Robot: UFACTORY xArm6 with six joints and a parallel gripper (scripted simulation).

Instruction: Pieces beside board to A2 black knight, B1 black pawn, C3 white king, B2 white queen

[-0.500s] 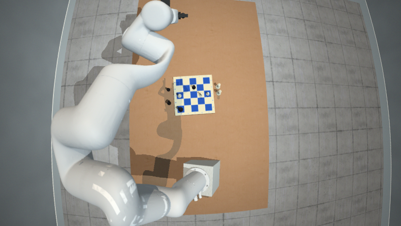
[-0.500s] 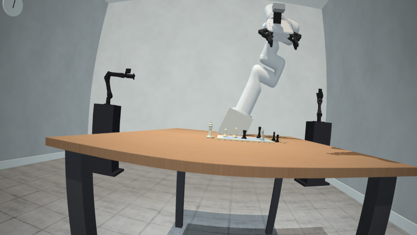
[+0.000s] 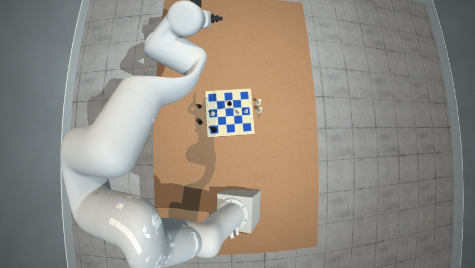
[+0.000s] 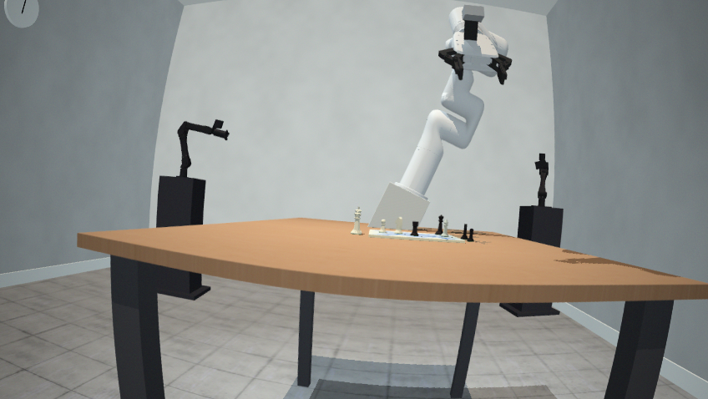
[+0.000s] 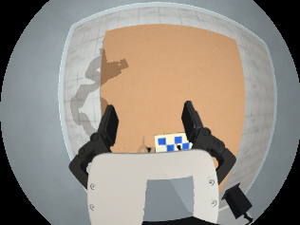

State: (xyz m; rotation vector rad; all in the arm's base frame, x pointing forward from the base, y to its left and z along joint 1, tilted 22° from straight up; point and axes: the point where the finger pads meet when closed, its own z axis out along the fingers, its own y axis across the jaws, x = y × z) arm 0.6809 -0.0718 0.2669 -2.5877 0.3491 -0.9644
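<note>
Chessboard: a blue-and-cream chessboard (image 3: 229, 112) lies flat at the middle of the top view, on a brown wooden table (image 3: 272, 186); its edge letters are too small to read.
Pieces beside the board, left: two black pieces, one nearer the top of the frame (image 3: 199, 106) and one below it (image 3: 199, 121), both just off the board's left edge; which is the knight and which the pawn I cannot tell.
Pieces beside the board, right: two white pieces, upper (image 3: 258, 101) and lower (image 3: 259, 109), close together just off the right edge; king and queen cannot be told apart here.
Pieces on the board: five counted. Black: one near the top centre (image 3: 229, 103), one in the lower left corner (image 3: 213, 129). White: one in the left column (image 3: 212, 113), one near the centre (image 3: 236, 111), one to the right (image 3: 245, 111).
Arm: the white xArm (image 3: 109, 139) rises from its grey base block (image 3: 253, 213) at the lower centre, sweeps out past the table's left edge and bends back toward the upper left of the frame.
Gripper: the gripper (image 4: 474, 63) sits high above the table in the exterior view, well apart from every piece, fingers spread wide, grasping nothing.
</note>
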